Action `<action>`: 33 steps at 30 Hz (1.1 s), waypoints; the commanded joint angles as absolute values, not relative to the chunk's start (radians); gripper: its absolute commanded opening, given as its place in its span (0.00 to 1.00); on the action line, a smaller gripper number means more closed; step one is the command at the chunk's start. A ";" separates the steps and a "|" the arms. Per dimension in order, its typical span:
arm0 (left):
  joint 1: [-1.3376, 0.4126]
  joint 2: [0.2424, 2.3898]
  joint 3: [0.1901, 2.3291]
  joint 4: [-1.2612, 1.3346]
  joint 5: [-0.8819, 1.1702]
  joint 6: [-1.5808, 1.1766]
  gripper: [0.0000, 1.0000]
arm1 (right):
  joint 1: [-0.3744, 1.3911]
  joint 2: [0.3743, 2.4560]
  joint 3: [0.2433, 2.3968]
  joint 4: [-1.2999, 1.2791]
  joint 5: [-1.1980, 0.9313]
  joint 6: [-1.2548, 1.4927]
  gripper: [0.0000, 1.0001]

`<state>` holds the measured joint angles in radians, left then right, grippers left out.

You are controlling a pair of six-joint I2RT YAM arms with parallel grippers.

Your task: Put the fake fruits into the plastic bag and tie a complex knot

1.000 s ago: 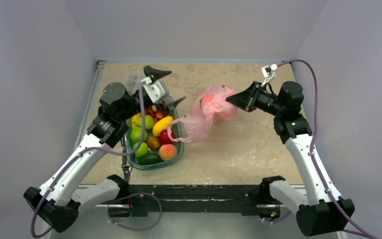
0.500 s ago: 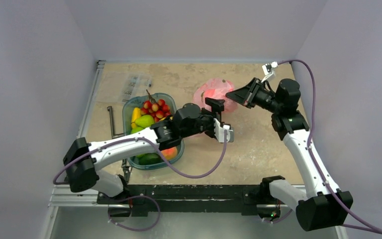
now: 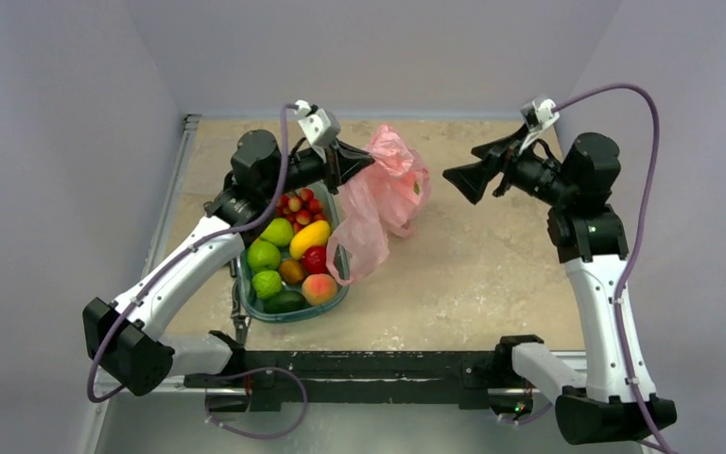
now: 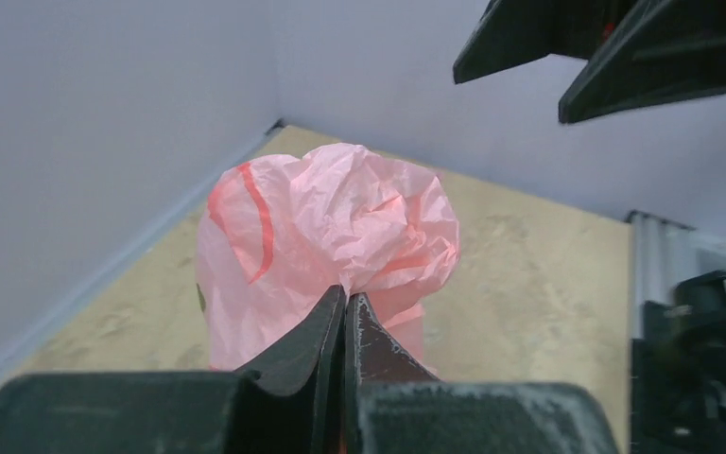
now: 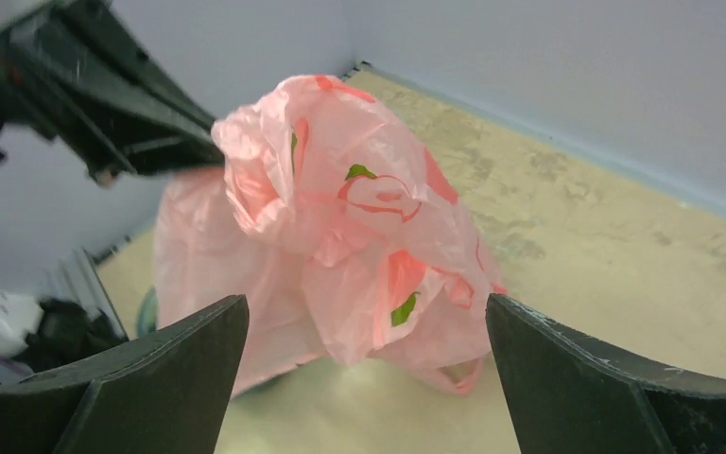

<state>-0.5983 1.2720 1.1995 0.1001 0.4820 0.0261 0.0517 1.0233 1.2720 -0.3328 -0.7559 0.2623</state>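
- L gripper: jaws pressed together, a fold at the top of the bag is pinched; the bag is held up off the table.
- Bag: hung from that pinch just beside the far-R rim of the tub; the lower part droops toward the tub edge. Crumpled and bunched at the top. One handle loop is seen dangling low. No knot is made out; contents cannot be told.
- R gripper: jaws spread wide, nothing held; it is aimed at the bag from the R, clearly apart from it.
- Fruits: a full heap is seen in the tub (green, yellow, red, peach, red cluster).
- Step in hand (est.): the bag is being presented by L for a second grip by R, so the mouth can be opened. Filling looks hardly begun, if at all.
- Next move (est.): R is to be brought in onto a free edge or handle opposite L's pinch, then closed; a thin film is to be caught w/o slipping, and the two grips are to be drawn apart.
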 commanded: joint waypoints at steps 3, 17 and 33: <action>-0.528 1.290 1.207 0.290 0.883 -0.544 0.00 | 0.053 0.973 1.253 -0.514 -0.888 -0.201 0.99; -0.526 1.348 1.282 0.274 0.872 -0.661 0.00 | 0.108 0.749 1.005 -0.478 -0.930 -0.418 0.78; -0.525 1.357 1.232 0.278 0.883 -0.695 0.00 | 0.225 0.851 1.035 -0.669 -0.889 -0.827 0.68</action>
<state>-0.5308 1.3533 1.2392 0.2321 0.8650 -0.6731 0.1825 0.8158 1.0317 -0.6682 -0.9321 -0.7475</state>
